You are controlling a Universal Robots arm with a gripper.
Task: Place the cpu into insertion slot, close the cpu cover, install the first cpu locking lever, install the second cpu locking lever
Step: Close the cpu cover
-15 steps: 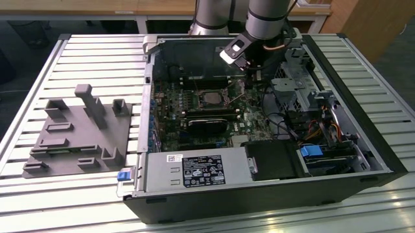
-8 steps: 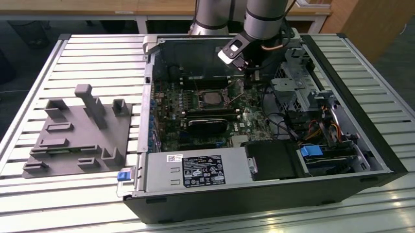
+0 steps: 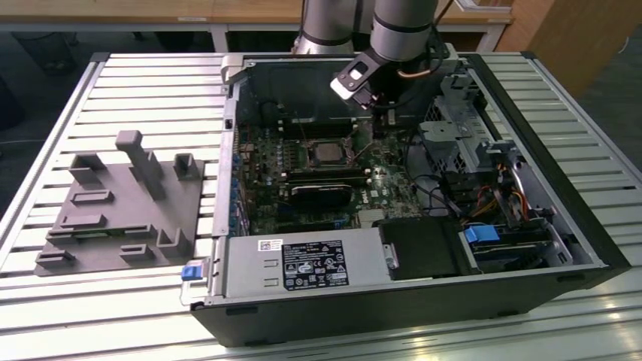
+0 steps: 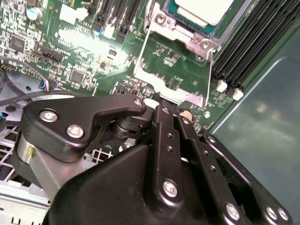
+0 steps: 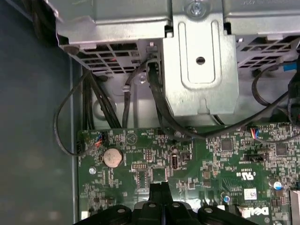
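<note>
The cpu [image 4: 204,9] is a pale square chip lying in the insertion slot [image 3: 323,153], a silver-rimmed socket on the green board. The cpu cover [image 4: 168,86], a thin silver frame with a square cut-out, is swung open away from the socket, and green board shows through its middle. My gripper [image 4: 165,105] has its black fingers shut together, with their tips right at the cover's free edge; I cannot tell whether they touch it. In the exterior view the gripper [image 3: 380,114] hangs inside the case, just behind the socket. In the first wrist view the gripper [image 5: 159,188] shows as a closed seam.
The open computer case [image 3: 561,226] lies on a slatted table. Black memory slots [image 4: 243,47] run beside the socket, and a dark heatsink block [image 3: 321,197] sits in front of it. A metal drive cage [image 5: 201,61] with cables is close by. A grey fixture [image 3: 120,210] lies at the exterior view's left.
</note>
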